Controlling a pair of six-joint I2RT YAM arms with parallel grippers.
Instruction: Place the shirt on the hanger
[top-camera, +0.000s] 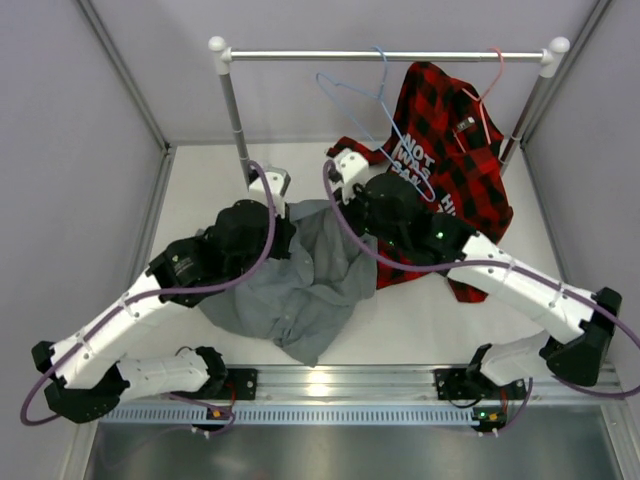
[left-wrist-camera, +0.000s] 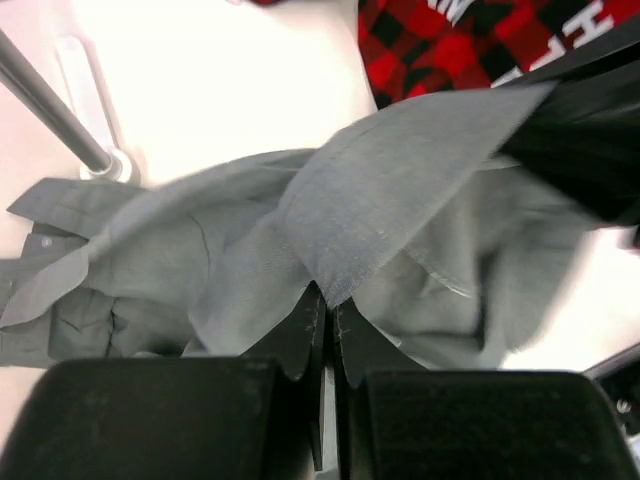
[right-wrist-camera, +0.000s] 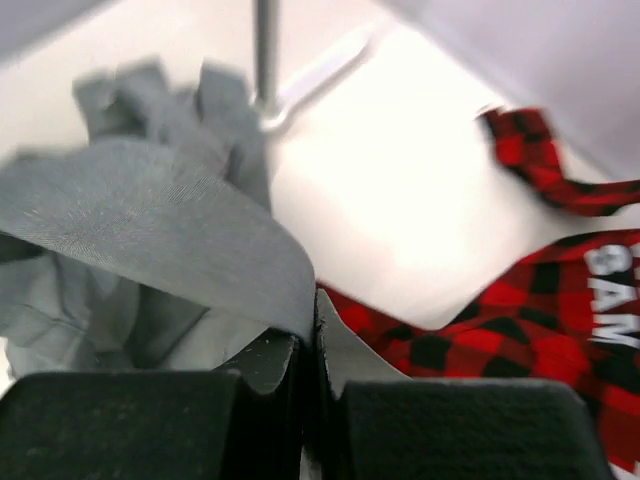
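White tabletop (top-camera: 430, 320) is where the shirt (top-camera: 300, 285) lies bunched between my arms, with left gripper (left-wrist-camera: 325, 310) and right gripper (right-wrist-camera: 310, 320) each pinched shut on a fold of it, I reckon to spread it for the hanger (top-camera: 384, 95) up on the rail (top-camera: 300, 56).

Bright, even light; soft shadows; shirt (right-wrist-camera: 150, 230) blurred in right wrist view.

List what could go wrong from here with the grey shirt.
The left gripper and right gripper each pinch only a thin fold of the grey shirt, so it may slip when lifted. The blue hanger hangs right beside the plaid shirt, which the right arm could snag.
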